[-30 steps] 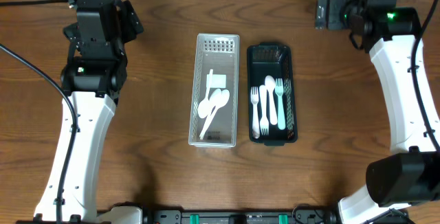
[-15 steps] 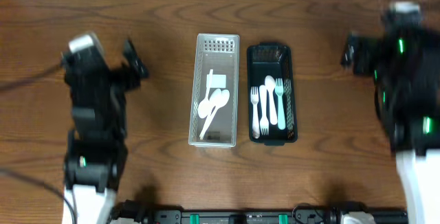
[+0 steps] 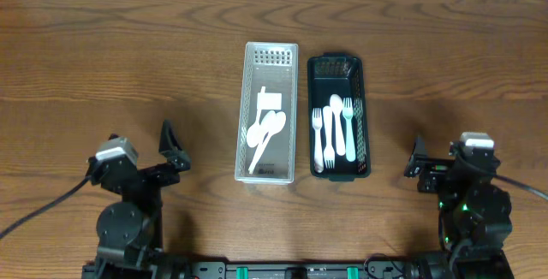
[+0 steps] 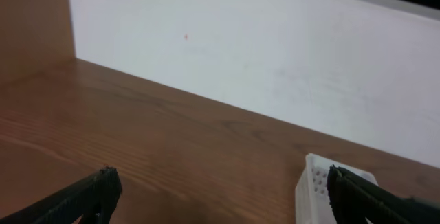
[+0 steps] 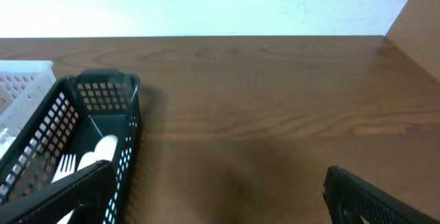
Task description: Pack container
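The left gripper (image 3: 174, 149) and the right gripper (image 3: 418, 166) are seen spread and empty, raised over the near edge of the table (image 3: 128, 48), well apart from the cutlery. A drawing back of both arms is judged to be the step in hand; in a reach, a piece is best approached from above, with the jaws set across its handle and kept clear of the mesh walls. At mid-table, three spoons (image 3: 267, 129) and one card (image 3: 270, 100) are counted in the tray (image 3: 272, 56). In the basket (image 3: 336, 65) just beside it, about four pieces are counted, forks (image 3: 318, 125) among them, though overlap leaves that count uncertain.
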